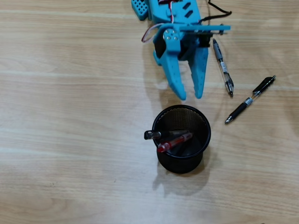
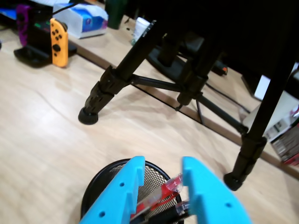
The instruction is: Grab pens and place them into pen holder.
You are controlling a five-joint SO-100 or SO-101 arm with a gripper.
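Note:
The pen holder (image 1: 180, 163) is a black mesh cup standing at the middle of the table. Two pens lean inside it: a red and clear pen (image 1: 175, 142), and a clear pen with a black cap (image 1: 152, 135) poking over the left rim. A grey and clear pen (image 1: 223, 67) and a black pen (image 1: 250, 99) lie on the table at the upper right. My blue gripper (image 1: 190, 95) hangs open and empty just beyond the cup's far rim. In the wrist view the gripper (image 2: 162, 163) frames the pen holder (image 2: 100, 179) and the red pen (image 2: 170, 184).
Black tripod legs (image 2: 100, 95) stand on the table beyond the cup in the wrist view. A game controller dock (image 2: 44, 44) and boxes sit at the far left edge. A black cable (image 1: 217, 9) runs by the arm's base.

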